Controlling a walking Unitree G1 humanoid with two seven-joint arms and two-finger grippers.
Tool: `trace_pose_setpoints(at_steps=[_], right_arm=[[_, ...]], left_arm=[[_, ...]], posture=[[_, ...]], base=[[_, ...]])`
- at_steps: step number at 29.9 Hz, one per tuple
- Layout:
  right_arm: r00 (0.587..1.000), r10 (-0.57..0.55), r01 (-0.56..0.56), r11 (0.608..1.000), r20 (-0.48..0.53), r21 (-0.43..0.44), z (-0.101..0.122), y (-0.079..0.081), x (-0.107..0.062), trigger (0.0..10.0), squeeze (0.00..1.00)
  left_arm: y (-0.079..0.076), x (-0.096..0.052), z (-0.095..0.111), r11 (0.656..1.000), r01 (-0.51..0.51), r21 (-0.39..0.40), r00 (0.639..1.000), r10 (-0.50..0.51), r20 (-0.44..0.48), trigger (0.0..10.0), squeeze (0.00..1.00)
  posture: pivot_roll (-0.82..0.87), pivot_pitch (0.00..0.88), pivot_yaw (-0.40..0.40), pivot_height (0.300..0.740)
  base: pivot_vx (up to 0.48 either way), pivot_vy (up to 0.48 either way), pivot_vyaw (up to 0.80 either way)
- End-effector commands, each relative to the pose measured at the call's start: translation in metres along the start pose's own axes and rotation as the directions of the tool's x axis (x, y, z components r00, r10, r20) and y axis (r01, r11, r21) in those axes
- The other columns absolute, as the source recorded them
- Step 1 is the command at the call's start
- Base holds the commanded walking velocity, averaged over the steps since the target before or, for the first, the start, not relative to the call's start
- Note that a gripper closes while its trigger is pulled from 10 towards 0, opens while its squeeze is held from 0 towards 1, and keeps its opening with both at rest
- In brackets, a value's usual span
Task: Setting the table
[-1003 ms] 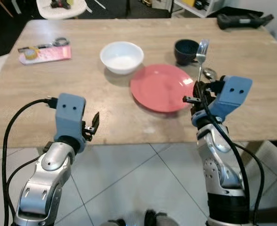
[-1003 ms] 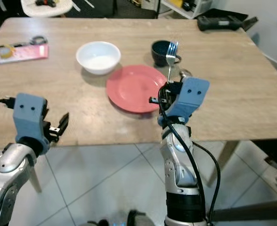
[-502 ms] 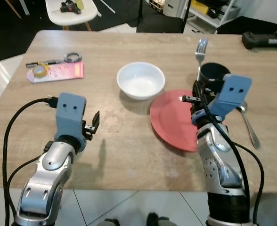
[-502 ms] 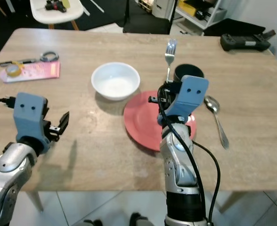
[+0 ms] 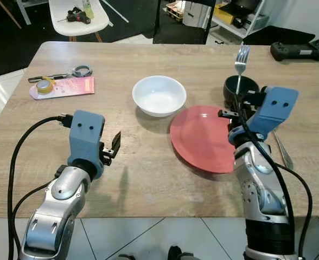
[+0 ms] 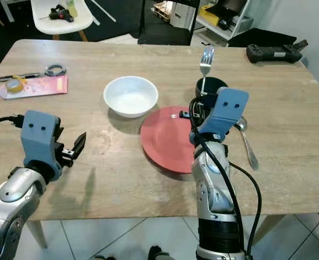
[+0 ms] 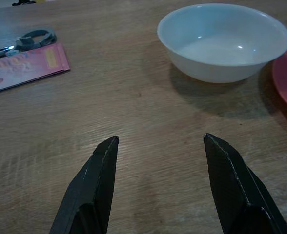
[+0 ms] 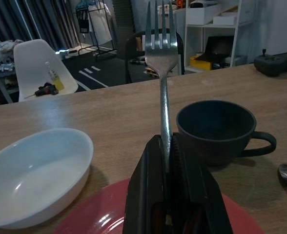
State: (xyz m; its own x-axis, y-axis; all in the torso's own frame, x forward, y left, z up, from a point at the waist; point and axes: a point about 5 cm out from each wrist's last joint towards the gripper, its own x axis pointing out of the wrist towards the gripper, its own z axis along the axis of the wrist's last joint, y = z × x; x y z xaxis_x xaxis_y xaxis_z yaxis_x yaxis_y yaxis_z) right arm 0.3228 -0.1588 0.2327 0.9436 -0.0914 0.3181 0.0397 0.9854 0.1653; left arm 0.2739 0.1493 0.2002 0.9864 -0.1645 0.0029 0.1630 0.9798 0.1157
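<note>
the right arm hides much of the spoon (image 6: 245,142) beside the cup and the red plate's (image 5: 200,142) right rim; the fork's (image 8: 161,63) handle end disappears between closed fingers.

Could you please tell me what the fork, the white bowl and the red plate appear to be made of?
The fork, held upright in the shut right gripper, looks like polished metal, likely stainless steel: silvery with bright reflections. The white bowl seems glazed ceramic or melamine: smooth and glossy with small highlights. The red plate has a duller, even sheen, so plastic or matte-glazed ceramic; I cannot tell which.
</note>
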Motion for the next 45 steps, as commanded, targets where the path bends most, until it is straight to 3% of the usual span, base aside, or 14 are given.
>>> trace_pose_setpoints(at_steps=[1, 29, 45], right_arm=[[1.000, -0.006, 0.006, 1.000, 0.007, 0.003, 0.0004, -0.0013, -0.0003, 10.0, 0.00], [1.000, -0.002, 0.002, 1.000, 0.000, 0.013, -0.0021, 0.0017, -0.0011, 10.0, 0.00], [1.000, -0.001, 0.001, 1.000, 0.001, 0.013, -0.0026, 0.0018, -0.0008, 10.0, 0.00]], left_arm=[[0.0044, -0.0004, -0.0028, 1.000, -0.029, 0.001, 0.999, 0.030, -0.014, 10.0, 0.00], [0.0020, -0.0006, -0.0027, 1.000, -0.016, -0.004, 1.000, 0.016, -0.012, 10.0, 0.00], [0.0008, -0.0006, 0.0004, 0.999, -0.009, -0.037, 1.000, 0.009, 0.005, 10.0, 0.00]], posture=[[0.12, 0.177, 0.056, 0.740], [0.12, 0.176, 0.057, 0.740], [0.12, 0.174, 0.057, 0.740]], base=[[0.000, -0.349, 0.00], [0.000, -0.363, 0.00], [0.000, 0.000, 0.00]])
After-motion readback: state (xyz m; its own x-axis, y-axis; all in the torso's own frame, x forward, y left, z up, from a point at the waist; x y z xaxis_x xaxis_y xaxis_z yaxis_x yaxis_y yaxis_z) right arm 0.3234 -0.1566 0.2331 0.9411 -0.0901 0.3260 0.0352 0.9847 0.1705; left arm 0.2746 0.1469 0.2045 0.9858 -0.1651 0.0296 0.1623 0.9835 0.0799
